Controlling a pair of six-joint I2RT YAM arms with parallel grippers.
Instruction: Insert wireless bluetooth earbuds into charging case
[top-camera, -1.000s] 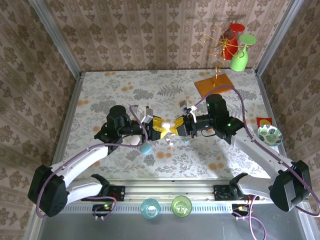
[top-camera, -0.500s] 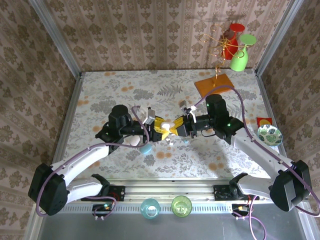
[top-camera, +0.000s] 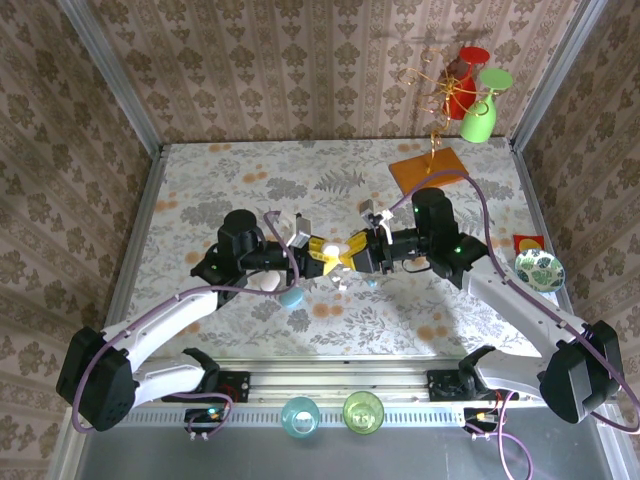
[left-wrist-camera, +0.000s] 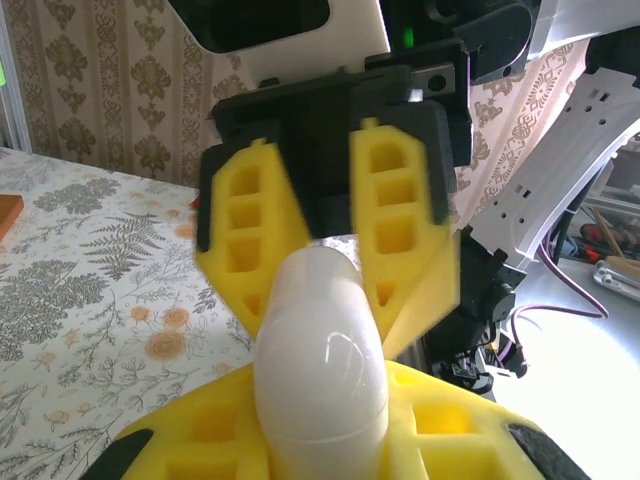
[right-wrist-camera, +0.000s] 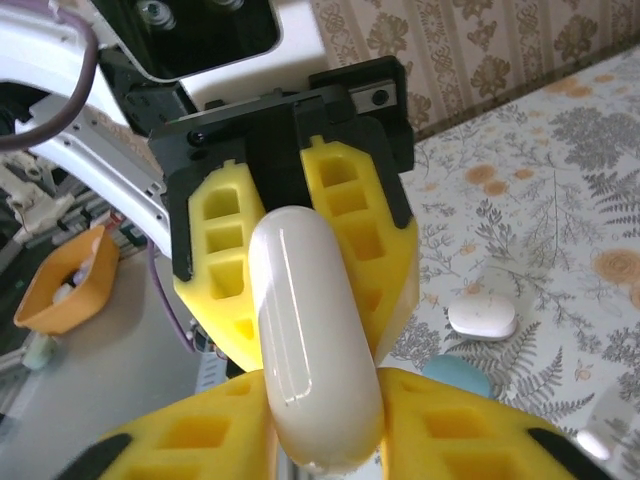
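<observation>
A glossy white oval charging case (left-wrist-camera: 322, 385) hangs above the floral-patterned counter (top-camera: 200, 180), between the two arms. The left hand (top-camera: 320, 249) is clamped on one end of it. The right hand (top-camera: 352, 254) has its yellow fingers (left-wrist-camera: 395, 200) on either side of the other end; whether they press it I cannot tell. A tiny white earbud (top-camera: 338, 284) and a tiny teal earbud (top-camera: 372, 284) lie on the counter just below the hands, outside any case
</observation>
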